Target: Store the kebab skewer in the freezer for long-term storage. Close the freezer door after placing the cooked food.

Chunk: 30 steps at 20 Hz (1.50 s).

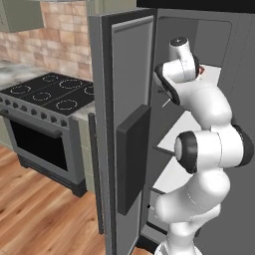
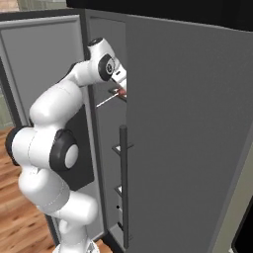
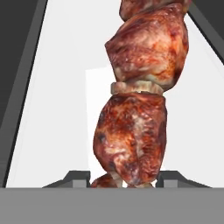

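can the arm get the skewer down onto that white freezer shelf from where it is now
Probably yes. The freezer door stands wide open, and the gripper, shut on the kebab skewer, is already inside the freezer over a white shelf. Nothing seems to lie between the meat and the shelf.

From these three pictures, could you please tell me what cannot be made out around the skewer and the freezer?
- Claw: fingertips barely peek up in the hand view, masked by the gripper's own body.
- Skewer's top end: cut off by the hand view's upper edge.
- Freezer shelves: largely hidden by the arm in the left base view.
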Tool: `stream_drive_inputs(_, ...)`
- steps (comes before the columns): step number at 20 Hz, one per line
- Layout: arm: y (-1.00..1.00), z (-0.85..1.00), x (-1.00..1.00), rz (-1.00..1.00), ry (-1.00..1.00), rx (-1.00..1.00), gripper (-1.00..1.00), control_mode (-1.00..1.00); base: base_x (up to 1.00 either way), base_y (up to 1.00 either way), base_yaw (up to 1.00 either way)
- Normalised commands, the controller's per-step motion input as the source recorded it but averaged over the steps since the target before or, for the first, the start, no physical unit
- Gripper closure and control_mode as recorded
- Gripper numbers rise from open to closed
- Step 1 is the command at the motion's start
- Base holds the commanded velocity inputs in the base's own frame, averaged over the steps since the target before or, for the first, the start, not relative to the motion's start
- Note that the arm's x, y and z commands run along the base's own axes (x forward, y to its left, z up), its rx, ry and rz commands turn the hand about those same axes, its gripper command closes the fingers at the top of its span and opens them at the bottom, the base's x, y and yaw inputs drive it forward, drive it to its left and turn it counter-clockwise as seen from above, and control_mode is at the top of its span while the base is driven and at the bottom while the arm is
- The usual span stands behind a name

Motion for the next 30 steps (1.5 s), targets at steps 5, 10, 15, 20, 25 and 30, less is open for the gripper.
stream_drive_inputs(5, -0.28, -0.02, 0.48, 0.08, 0.00, 0.01, 1.00, -1.00, 0.00, 0.00, 0.00)
stream_drive_inputs(10, -0.27, -0.08, 0.49, 0.06, 0.03, 0.00, 1.00, -1.00, 0.00, 0.00, 0.00)
stream_drive_inputs(15, -0.34, -0.19, 0.38, 0.04, 0.03, 0.00, 1.00, -1.00, 0.00, 0.00, 0.00)
stream_drive_inputs(20, -0.30, -0.31, 0.20, 0.02, 0.00, 0.00, 1.00, -1.00, 0.00, 0.00, 0.00)
stream_drive_inputs(25, -0.31, -0.31, 0.10, 0.00, 0.00, 0.00, 1.00, -1.00, 0.00, 0.00, 0.00)
stream_drive_inputs(30, -0.33, -0.29, 0.00, 0.00, 0.00, 0.00, 1.00, -1.00, 0.00, 0.00, 0.00)
